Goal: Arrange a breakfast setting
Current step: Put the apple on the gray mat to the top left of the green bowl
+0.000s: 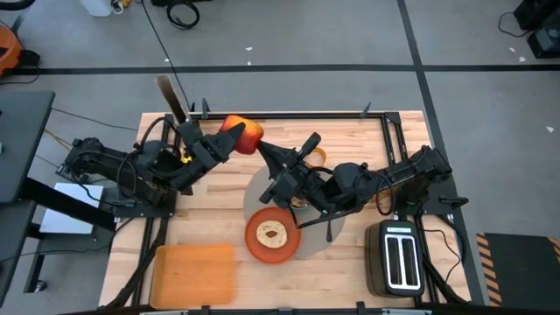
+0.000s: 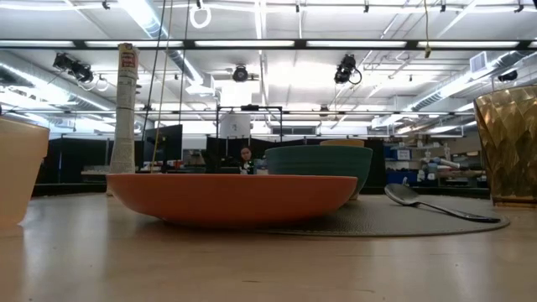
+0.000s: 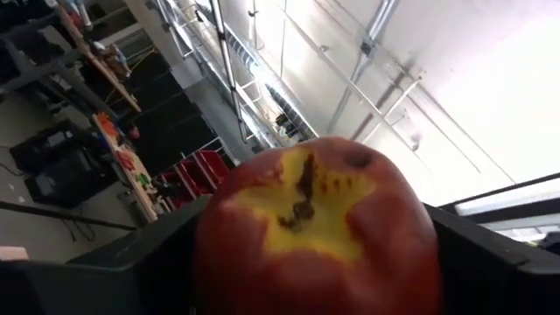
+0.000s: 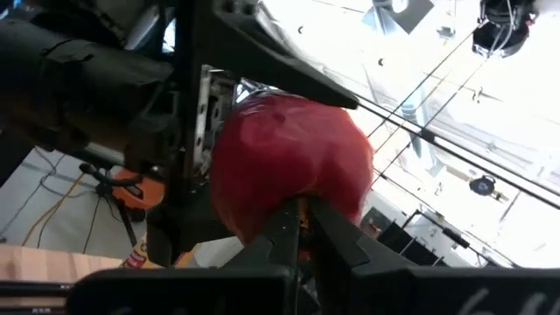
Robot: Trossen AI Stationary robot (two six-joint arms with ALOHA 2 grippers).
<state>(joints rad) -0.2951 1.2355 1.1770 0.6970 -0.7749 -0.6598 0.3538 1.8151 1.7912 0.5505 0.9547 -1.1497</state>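
My left gripper (image 1: 234,140) is shut on the red apple (image 1: 247,134), high above the table's far middle. The apple's yellow-patched stem end (image 3: 302,197) faces the left wrist. My right gripper (image 4: 302,229) is shut, and its tips are at the apple's opposite red side (image 4: 293,157). The orange plate (image 1: 272,234) with the bagel half (image 1: 272,234) lies on the grey mat (image 1: 255,188). The low view shows the plate (image 2: 235,197), the teal bowl (image 2: 319,164) and the metal spoon (image 2: 436,204) on the mat (image 2: 377,220). My right arm hides the bowl from above. My left gripper pinches the apple between its two fingers, one on each flank (image 3: 206,254) (image 3: 429,254). It comes from the table's left and the stem end faces back toward the wrist. The apple is lifted clear of the table. My right gripper's shut fingertips (image 4: 289,229) meet the apple's red side (image 4: 302,199), opposite the stem end, coming from the table's right. I cannot tell whether they press it or only touch it.
The black-and-silver toaster (image 1: 398,255) stands at the near right. The orange tray (image 1: 194,273) lies flat at the near left. A gold faceted thing (image 2: 508,143) stands at the low view's right edge and a pale one (image 2: 17,168) at its left edge.
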